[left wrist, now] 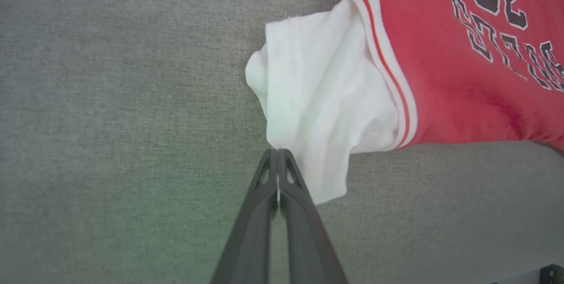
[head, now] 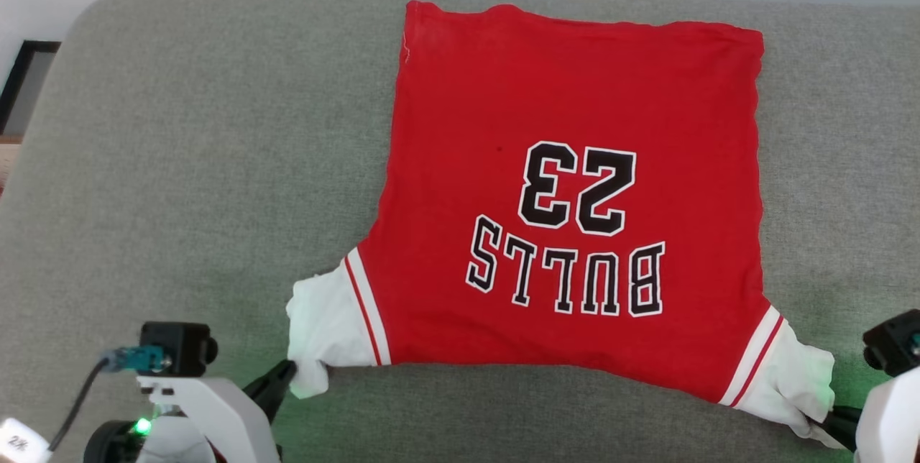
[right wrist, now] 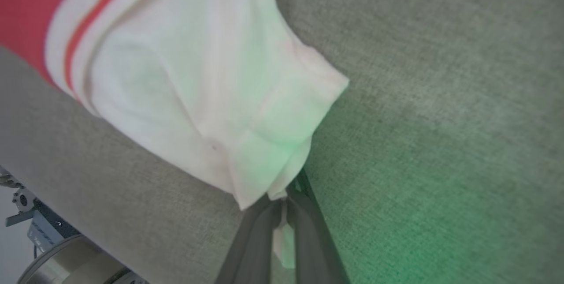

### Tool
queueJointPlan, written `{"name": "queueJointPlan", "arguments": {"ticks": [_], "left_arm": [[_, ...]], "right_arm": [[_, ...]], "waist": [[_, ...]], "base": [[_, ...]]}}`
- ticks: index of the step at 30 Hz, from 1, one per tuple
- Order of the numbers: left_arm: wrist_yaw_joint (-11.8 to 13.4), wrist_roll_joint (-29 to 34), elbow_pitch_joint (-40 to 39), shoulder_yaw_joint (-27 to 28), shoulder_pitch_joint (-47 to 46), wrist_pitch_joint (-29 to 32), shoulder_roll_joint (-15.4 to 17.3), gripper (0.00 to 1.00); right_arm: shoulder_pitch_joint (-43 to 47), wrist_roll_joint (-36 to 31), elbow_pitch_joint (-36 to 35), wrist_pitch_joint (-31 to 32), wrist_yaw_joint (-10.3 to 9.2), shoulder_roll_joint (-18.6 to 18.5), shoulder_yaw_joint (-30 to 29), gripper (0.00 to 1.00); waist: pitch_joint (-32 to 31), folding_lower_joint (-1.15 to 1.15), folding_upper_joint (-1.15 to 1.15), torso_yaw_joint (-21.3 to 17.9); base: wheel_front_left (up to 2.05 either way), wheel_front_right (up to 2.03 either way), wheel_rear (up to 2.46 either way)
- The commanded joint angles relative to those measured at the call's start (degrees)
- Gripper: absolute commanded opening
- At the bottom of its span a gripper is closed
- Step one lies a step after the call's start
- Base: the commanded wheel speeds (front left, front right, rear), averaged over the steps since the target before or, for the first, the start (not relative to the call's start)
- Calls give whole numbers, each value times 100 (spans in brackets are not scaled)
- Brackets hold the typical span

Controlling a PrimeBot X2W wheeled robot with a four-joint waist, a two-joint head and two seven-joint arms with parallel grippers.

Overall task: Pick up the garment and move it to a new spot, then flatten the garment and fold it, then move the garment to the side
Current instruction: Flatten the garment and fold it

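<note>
The garment (head: 568, 103), a red jersey with white sleeves and black "BULLS 23" lettering, lies spread flat on the grey cushion, lettering upside down to me. My left gripper (head: 287, 371) is at the tip of the left white sleeve (head: 323, 326). In the left wrist view its fingers (left wrist: 277, 154) are shut at the sleeve (left wrist: 317, 99) corner, with a thin white sliver pinched between them. My right gripper (head: 826, 420) is shut on the hem of the right white sleeve (head: 798, 377). White cloth (right wrist: 282, 235) shows between its fingers (right wrist: 284, 196) in the right wrist view.
The grey padded surface (head: 180, 161) has wide bare room left of the garment and a narrower strip on the right. Its far edge meets a pale wall. A dark framed object (head: 21, 82) stands beyond the left edge. The robot's base (right wrist: 66, 257) shows below the cushion's near edge.
</note>
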Motion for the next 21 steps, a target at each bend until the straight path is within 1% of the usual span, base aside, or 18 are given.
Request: {"name": "queueJointPlan", "arguments": {"ticks": [1, 2, 6, 9, 11, 14, 17, 18, 21], "left_arm": [[-52, 42, 54, -22, -57, -49, -61, 0], [-86, 39, 81, -34, -73, -62, -98, 0], [-117, 78, 182, -83, -86, -154, -195, 0], [-102, 108, 195, -102, -34, -227, -228, 0], [-121, 138, 168, -138, -28, -246, -265, 0], [-126, 190, 133, -191, -62, -260, -283, 0], [-115, 249, 79, -243, -152, -268, -352, 0], [-118, 282, 56, -265, -179, -263, -374, 0], [-144, 355, 3, -327, -320, -259, -461, 0]], "right_arm": [[-117, -116, 271, -69, -55, 157, 166, 100], [-164, -127, 307, -89, -59, 180, 204, 100], [-243, -98, 298, 3, -74, 41, 214, 100], [-241, 84, -76, 100, -72, -123, 3, 100], [-223, 292, -417, 213, -52, -211, -236, 100], [-326, 417, -909, 347, -29, -322, -646, 100], [-682, 300, -1164, 357, -29, -288, -1066, 100], [-839, 224, -1212, 356, -29, -262, -1117, 100], [-1548, -61, -1014, 138, -29, -85, -1266, 100]], "waist": [[21, 0, 0, 9], [26, 0, 0, 6], [23, 0, 0, -8], [22, 0, 0, -13], [39, 0, 0, 5], [96, 0, 0, 56], [191, 0, 0, 140], [229, 0, 0, 181], [381, 0, 0, 310]], "base": [[0, 0, 0], [0, 0, 0], [0, 0, 0], [0, 0, 0], [0, 0, 0], [0, 0, 0], [0, 0, 0], [0, 0, 0], [0, 0, 0]]}}
